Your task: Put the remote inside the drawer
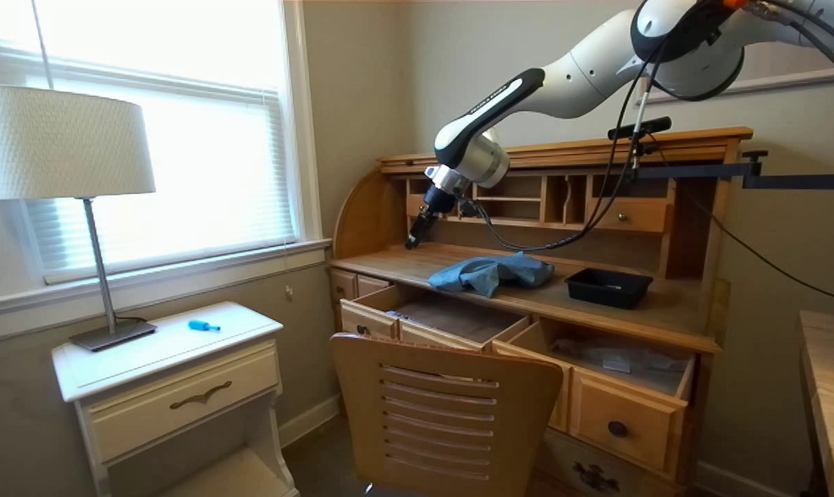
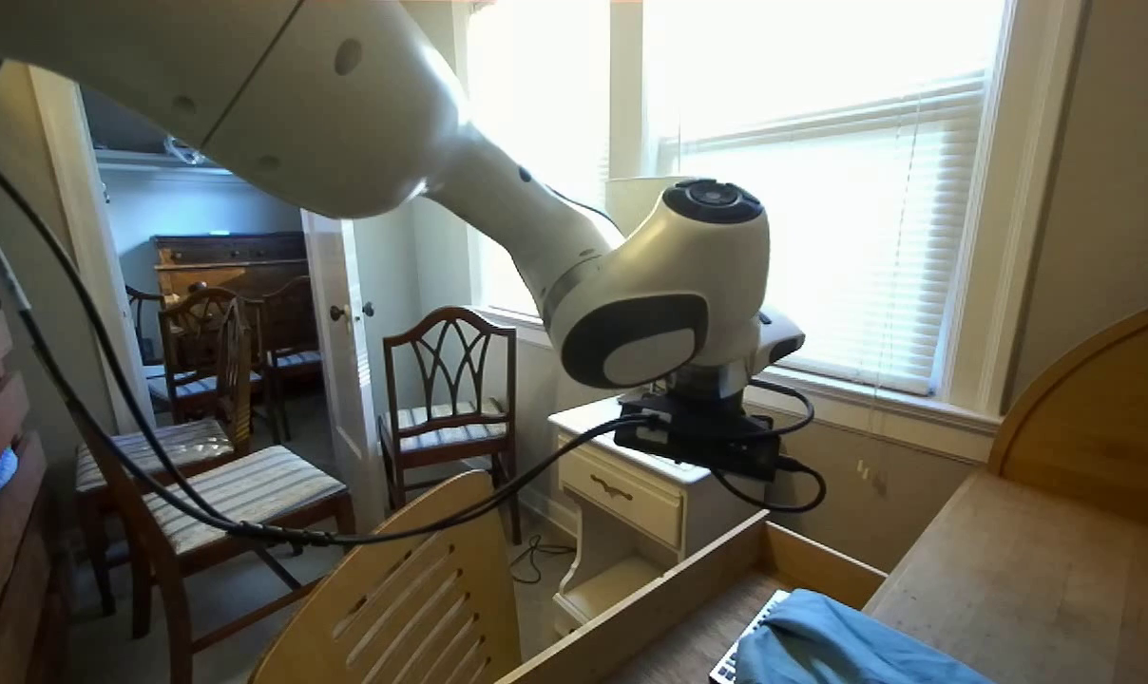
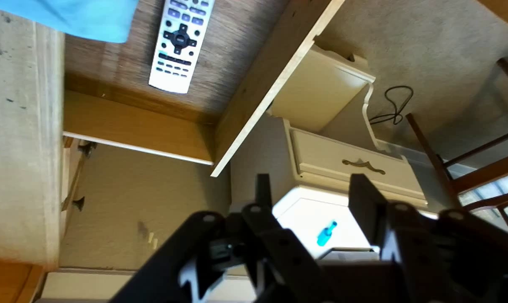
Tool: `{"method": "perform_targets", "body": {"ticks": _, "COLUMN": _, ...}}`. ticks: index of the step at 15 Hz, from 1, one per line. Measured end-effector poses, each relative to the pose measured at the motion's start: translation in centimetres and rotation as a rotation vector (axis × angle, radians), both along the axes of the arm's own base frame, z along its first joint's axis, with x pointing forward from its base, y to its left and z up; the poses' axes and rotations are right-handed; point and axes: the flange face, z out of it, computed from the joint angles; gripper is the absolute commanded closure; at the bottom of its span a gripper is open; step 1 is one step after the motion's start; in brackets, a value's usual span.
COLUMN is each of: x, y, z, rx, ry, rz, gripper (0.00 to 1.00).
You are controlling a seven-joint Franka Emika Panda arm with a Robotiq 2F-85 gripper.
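Wrist view: we've got the remote control (image 3: 177, 52) lying buttons-up inside the pulled-out drawer (image 3: 138, 122), top of frame, left of center, near the blue cloth (image 3: 96, 21) up in the left corner. Our Robotiq gripper (image 3: 310, 191) is about half open at the bottom.

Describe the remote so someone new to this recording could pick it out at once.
Find the wooden roll-top desk, then its open drawer nearer the window. Inside lies the remote, a slim white bar. Dark buttons mark its face, setting it apart from the plain blue cloth nearby.
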Motion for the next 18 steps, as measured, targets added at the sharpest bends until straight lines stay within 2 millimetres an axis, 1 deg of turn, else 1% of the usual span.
{"method": "perform_targets", "body": {"ticks": 1, "x": -0.1, "y": 0.5, "z": -0.3, "rx": 0.007, "ry": 0.025, "rz": 0.017, "gripper": 0.28}}
{"method": "perform_targets", "body": {"ticks": 2, "x": -0.3, "y": 1.1, "z": -0.8, "rx": 0.017, "ry": 0.061, "rz": 0.039, "gripper": 0.31}}
{"method": "perform_targets", "body": {"ticks": 3, "x": -0.6, "y": 1.6, "z": -1.3, "rx": 0.030, "ry": 0.101, "rz": 0.060, "gripper": 0.30}}
{"method": "perform_targets", "body": {"ticks": 6, "x": -1.4, "y": 2.5, "z": -2.7, "rx": 0.053, "ry": 0.227, "rz": 0.098, "gripper": 0.11}}
{"method": "perform_targets", "body": {"ticks": 7, "x": -1.5, "y": 2.6, "z": -3.2, "rx": 0.052, "ry": 0.259, "rz": 0.096, "gripper": 0.02}}
{"method": "perform_targets", "body": {"ticks": 10, "x": -1.6, "y": 2.7, "z": -4.8, "rx": 0.032, "ry": 0.314, "rz": 0.040, "gripper": 0.00}}
{"method": "perform_targets", "body": {"ticks": 13, "x": -1.3, "y": 2.7, "z": -6.4, "rx": -0.050, "ry": 0.342, "rz": -0.035, "gripper": 0.00}}
{"method": "perform_targets", "body": {"ticks": 15, "x": -1.2, "y": 3.2, "z": -7.4, "rx": -0.114, "ry": 0.351, "rz": -0.076, "gripper": 0.00}}
{"method": "perform_targets", "body": {"ticks": 18, "x": -0.9, "y": 4.6, "z": -8.7, "rx": -0.198, "ry": 0.362, "rz": -0.117, "gripper": 0.00}}
